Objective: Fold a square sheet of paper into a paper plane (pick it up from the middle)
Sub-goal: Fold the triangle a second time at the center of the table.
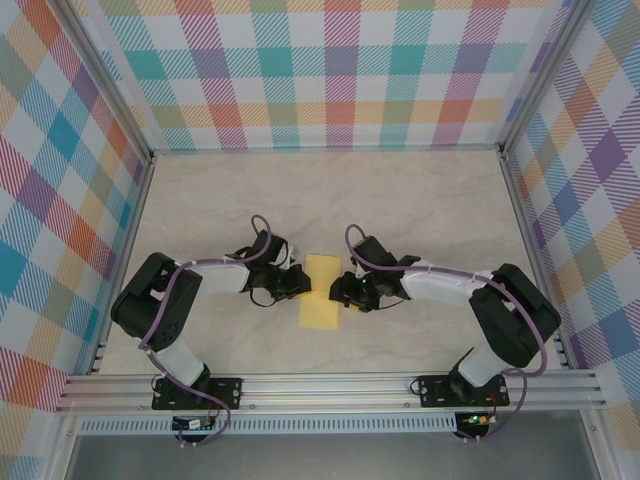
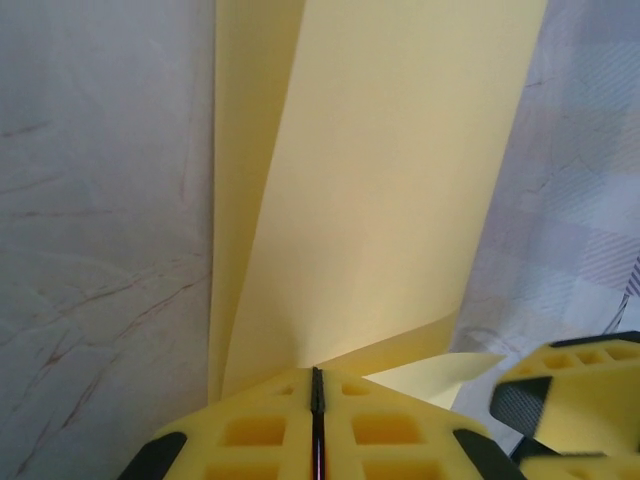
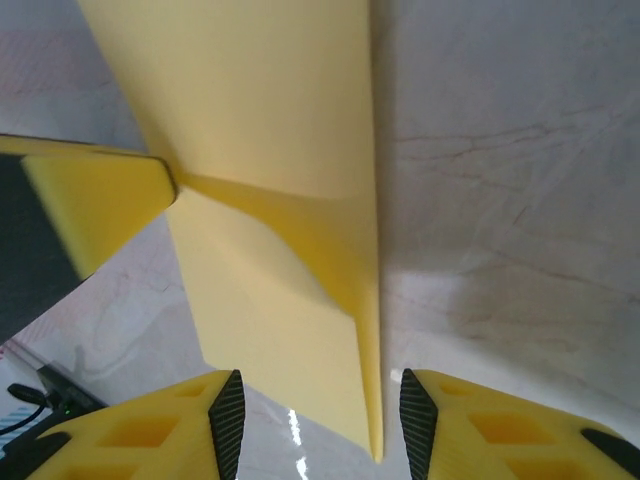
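Note:
The pale-yellow square sheet of paper (image 1: pixel 322 292) lies folded in half lengthwise as a narrow rectangle on the table between both arms. My left gripper (image 1: pixel 300 285) is at its left edge. In the left wrist view its jaws (image 2: pixel 318 372) are pressed together on the paper (image 2: pixel 380 180), which rises from the tips in two layers. My right gripper (image 1: pixel 345 292) sits at the right edge. In the right wrist view it (image 3: pixel 315 400) stands open, and the folded edge of the paper (image 3: pixel 270 120) runs loose between its fingers. The left gripper's finger (image 3: pixel 100 195) pinches the paper there.
The marble-patterned tabletop (image 1: pixel 420 200) stretches behind and to both sides of the paper. Checked walls (image 1: pixel 340 70) enclose it on three sides. An aluminium rail (image 1: pixel 330 390) carries both arm bases along the near edge.

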`<control>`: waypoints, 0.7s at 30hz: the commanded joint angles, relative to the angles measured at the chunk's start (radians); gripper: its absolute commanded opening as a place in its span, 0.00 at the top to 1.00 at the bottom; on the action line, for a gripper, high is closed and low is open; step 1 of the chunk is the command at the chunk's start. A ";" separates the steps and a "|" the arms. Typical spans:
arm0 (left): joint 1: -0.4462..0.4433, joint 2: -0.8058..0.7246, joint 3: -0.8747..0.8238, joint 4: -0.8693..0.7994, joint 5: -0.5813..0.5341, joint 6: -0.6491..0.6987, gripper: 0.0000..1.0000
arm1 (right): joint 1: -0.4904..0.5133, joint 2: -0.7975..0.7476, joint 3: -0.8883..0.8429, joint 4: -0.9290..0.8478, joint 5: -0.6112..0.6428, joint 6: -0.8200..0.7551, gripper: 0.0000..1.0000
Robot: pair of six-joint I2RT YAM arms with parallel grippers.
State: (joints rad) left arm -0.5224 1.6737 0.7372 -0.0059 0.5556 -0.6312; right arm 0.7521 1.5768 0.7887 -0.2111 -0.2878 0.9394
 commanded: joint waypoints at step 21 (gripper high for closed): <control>-0.005 -0.002 -0.001 -0.065 -0.054 0.038 0.91 | -0.006 0.095 -0.025 0.215 -0.067 0.073 0.61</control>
State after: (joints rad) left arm -0.5224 1.6741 0.7372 -0.0410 0.5182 -0.6117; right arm 0.7414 1.6749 0.7841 -0.0475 -0.3382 0.9916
